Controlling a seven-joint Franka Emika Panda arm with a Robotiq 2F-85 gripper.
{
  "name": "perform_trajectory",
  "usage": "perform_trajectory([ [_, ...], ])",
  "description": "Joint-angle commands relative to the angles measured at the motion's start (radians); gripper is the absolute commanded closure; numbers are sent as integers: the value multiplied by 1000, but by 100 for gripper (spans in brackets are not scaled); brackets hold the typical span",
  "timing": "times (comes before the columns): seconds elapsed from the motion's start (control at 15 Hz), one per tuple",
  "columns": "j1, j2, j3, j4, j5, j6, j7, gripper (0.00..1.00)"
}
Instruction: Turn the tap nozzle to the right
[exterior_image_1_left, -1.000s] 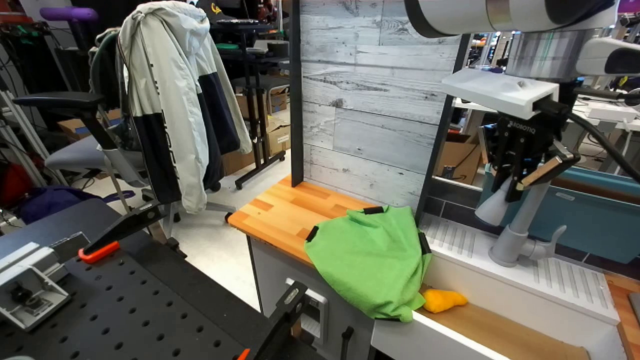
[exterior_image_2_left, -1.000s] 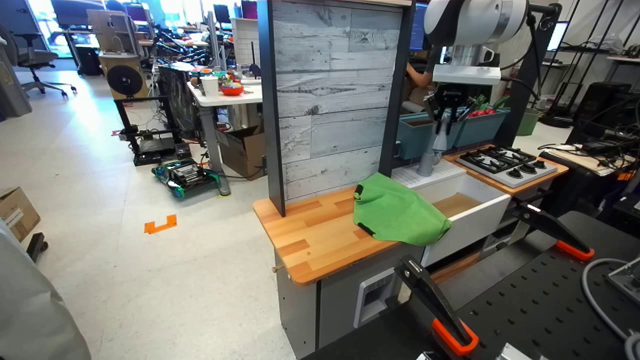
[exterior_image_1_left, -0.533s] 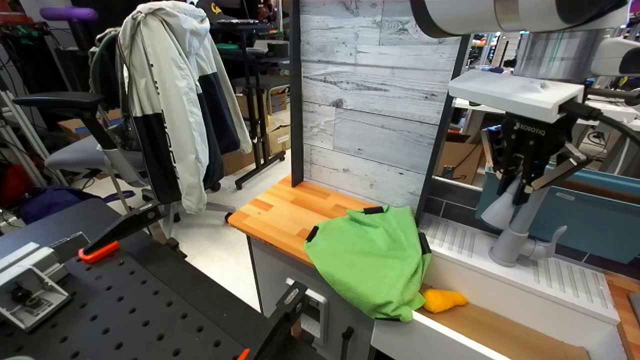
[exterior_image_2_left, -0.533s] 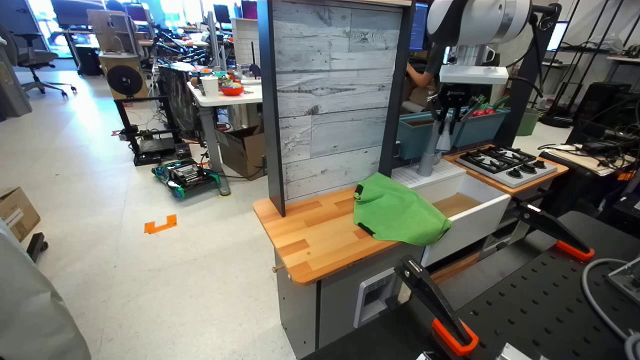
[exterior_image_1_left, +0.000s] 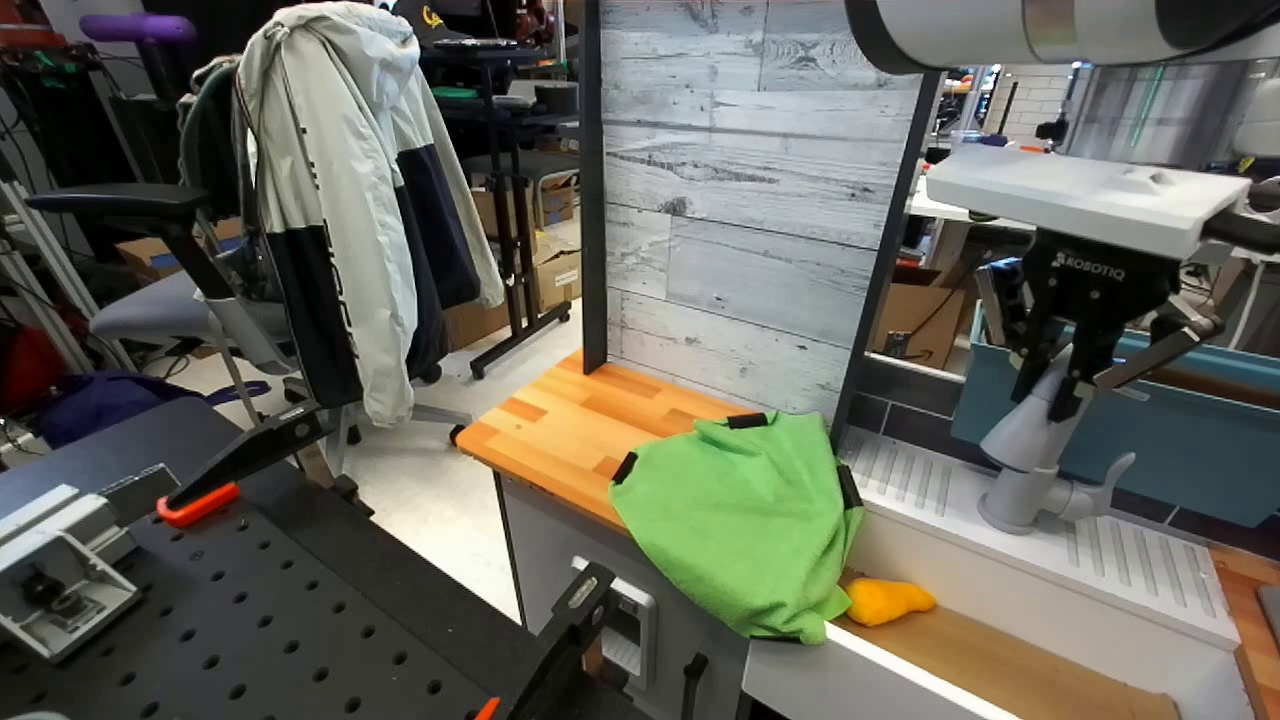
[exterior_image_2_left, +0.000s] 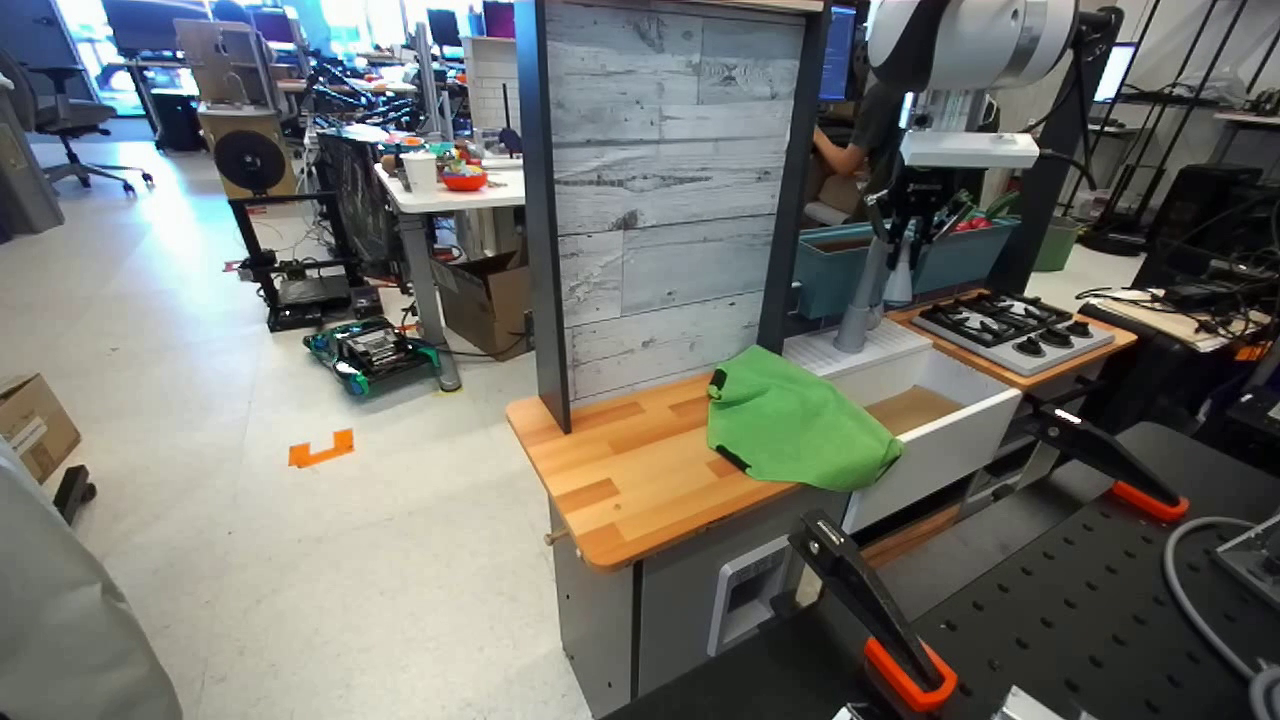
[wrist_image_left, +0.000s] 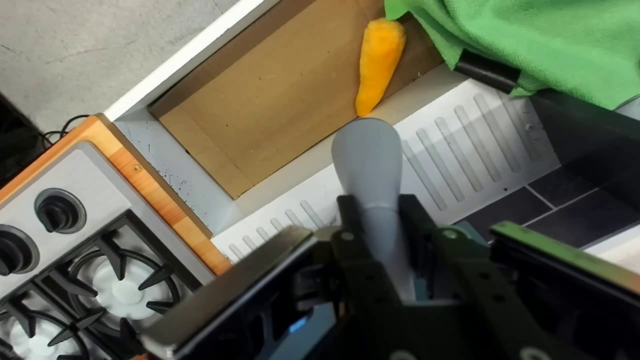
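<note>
Pincer and tap nozzle have swung rightward in both exterior views, the pincer clamped on the nozzle's 2 sides. Pale grey, matte, arched, flaring at its mouth, the nozzle stands on a ribbed white ledge beside the sink basin.

The tap nozzle is pale grey and matte, with a flared end; it slants downward, its upright base standing on the sink ledge.

Teal planter bars way behind tap nozzle; free room above sink basin.
</note>
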Motion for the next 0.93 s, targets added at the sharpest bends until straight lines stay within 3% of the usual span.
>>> perform_trajectory([
  [0.0, -59, 7, 18, 30, -9, -23, -74, 94],
  [0.87, -140, 6, 61, 57, -12, -64, -235, 94],
])
